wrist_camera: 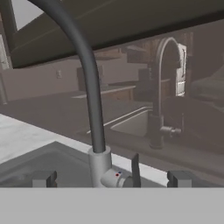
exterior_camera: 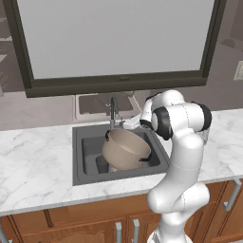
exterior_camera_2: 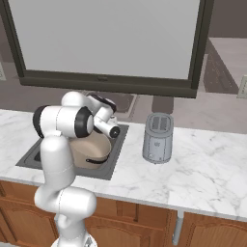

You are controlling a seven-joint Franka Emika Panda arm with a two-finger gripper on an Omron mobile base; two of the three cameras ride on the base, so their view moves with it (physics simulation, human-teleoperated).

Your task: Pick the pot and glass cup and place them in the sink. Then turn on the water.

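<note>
A rendered kitchen: a white marble worktop (exterior_camera: 38,161) runs under a large dark-framed window, with wooden cabinet doors below it. Set into the worktop near its back edge is the rectangular dark grey recessed sink (exterior_camera: 79,142), and both vessels already lie inside it. The wide round taupe-grey metal pot with black side handles (exterior_camera: 124,149) leans tilted in the right half of the basin, its pale interior turned up and toward the back; it probably rests that way because it was let go onto the basin floor rather than set flat. The small dark grey glass cup (exterior_camera: 101,163) sits just beside the pot's left flank, low against the basin floor, partly hidden by the pot.

At the sink's back edge rises the dark curved faucet (wrist_camera: 89,92). No blue stream falls from it, so the water looks not yet turned on. In the hand view the two dark fingers (wrist_camera: 43,178) stand spread wide and hold nothing, one on each side of the faucet's grey base and its small lever (wrist_camera: 135,169). That placement suggests the hand is lined up to push the lever. A grey metal toaster (exterior_camera_2: 157,138) stands on the worktop to the right of the sink, well apart from the work.
</note>
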